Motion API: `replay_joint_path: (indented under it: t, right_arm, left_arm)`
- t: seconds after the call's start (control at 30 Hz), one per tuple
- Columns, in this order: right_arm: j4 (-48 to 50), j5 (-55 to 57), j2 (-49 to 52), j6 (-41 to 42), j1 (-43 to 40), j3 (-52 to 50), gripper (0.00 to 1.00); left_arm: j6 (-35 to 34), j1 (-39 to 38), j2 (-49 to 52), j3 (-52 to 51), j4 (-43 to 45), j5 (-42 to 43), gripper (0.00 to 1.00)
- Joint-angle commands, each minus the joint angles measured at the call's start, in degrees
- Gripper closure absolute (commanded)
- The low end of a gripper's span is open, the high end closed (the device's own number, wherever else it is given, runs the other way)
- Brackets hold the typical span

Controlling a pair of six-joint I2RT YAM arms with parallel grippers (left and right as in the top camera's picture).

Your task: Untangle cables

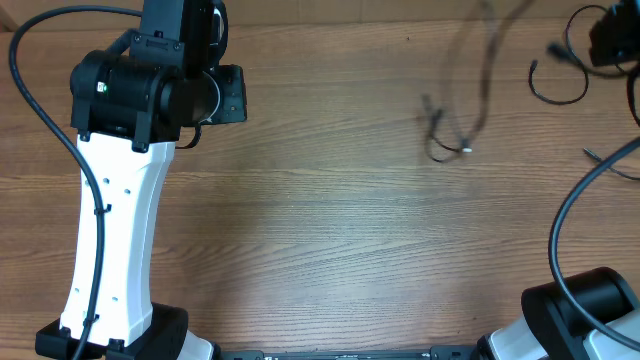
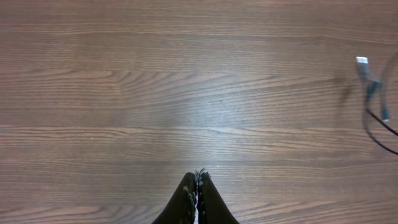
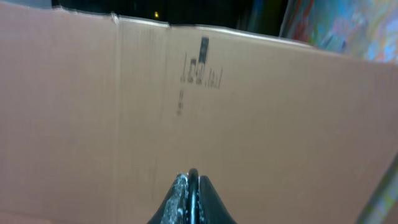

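Thin black cables hang blurred over the far right of the table, and their plug ends dangle above the wood. Another cable loop hangs below my right gripper, which is raised at the far right corner. In the right wrist view the right gripper is shut on a thin black cable. My left gripper is shut and empty, well above bare wood. Cable ends show at the right edge of the left wrist view, well away from it.
A brown cardboard wall fills the right wrist view. The left arm stands over the left of the wooden table. Thick black cords run to the right robot base.
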Motion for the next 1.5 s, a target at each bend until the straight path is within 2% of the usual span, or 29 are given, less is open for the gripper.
replay_joint_path:
  t: [0.0, 0.13, 0.2, 0.23, 0.27, 0.33, 0.5, 0.6, 0.7, 0.93, 1.07, 1.13, 1.3, 1.4, 1.47]
  right_arm:
    - [-1.7, 1.2, 1.9, -0.6, -0.2, -2.1, 0.96]
    - [0.8, -2.3, 2.6, -0.5, -1.1, -10.5, 0.96]
    - [3.0, -14.6, 2.6, -0.5, -0.9, -16.4, 0.96]
    - [5.3, -27.5, 2.6, -0.5, 0.0, -21.8, 0.96]
    - [7.0, -32.6, 2.6, -0.5, 0.8, -25.3, 0.96]
    - [9.8, -34.9, 2.7, -0.5, 2.7, -30.9, 0.96]
    - [14.4, -22.8, 2.7, -0.5, 7.2, -42.9, 0.96]
    - [14.6, -9.4, 2.7, 0.0, 7.4, -45.6, 0.96]
    - [14.0, -2.9, 2.7, 0.2, 5.6, -46.2, 0.96]
    - [13.0, -2.9, 2.7, 1.4, -0.4, -46.2, 0.96]
    - [11.2, -2.9, 2.7, 2.8, -3.7, -46.2, 0.96]
    - [9.9, -3.3, 2.7, 3.6, -4.9, -46.2, 0.96]
    - [6.9, -3.3, 2.7, 3.8, -7.8, -46.2, 0.96]
    - [6.1, -3.3, 2.7, 3.8, -8.5, -46.2, 0.96]
    - [5.6, -3.3, 2.7, 3.8, -8.5, -46.2, 0.96]
  left_arm:
    - [-0.6, -0.3, -0.3, 0.3, 0.2, 2.7, 0.96]
    - [-0.6, -0.3, -0.3, 0.3, 0.2, 3.1, 0.96]
    - [-0.6, -0.3, -0.3, 0.3, 0.2, 3.2, 0.96]
    - [-0.6, -0.3, -0.3, 0.3, 0.2, 3.2, 0.96]
    - [-0.6, -0.3, -0.3, 0.3, 0.2, 3.2, 0.96]
    - [-0.6, -0.3, -0.3, 0.3, 0.2, 3.2, 0.96]
    - [-0.6, -0.4, -0.3, 0.3, 0.0, 3.2, 0.96]
    - [-0.6, -0.4, -0.3, 0.3, 0.0, 3.2, 0.96]
    - [-0.5, -0.3, -0.3, 0.3, 0.0, 3.1, 0.96]
    - [-0.5, -0.3, -0.3, 0.3, 0.2, 3.3, 0.96]
    - [0.9, -0.5, -0.3, -1.0, 0.3, 7.0, 0.96]
    - [3.5, -0.7, 0.0, -2.6, 0.8, 10.5, 0.96]
    - [13.2, -3.5, 1.9, -12.3, 6.6, 27.9, 0.95]
    - [12.2, -6.1, 4.3, -19.1, 14.2, 33.1, 0.91]
    - [6.5, -7.5, 6.9, -22.5, 19.1, 33.2, 0.87]
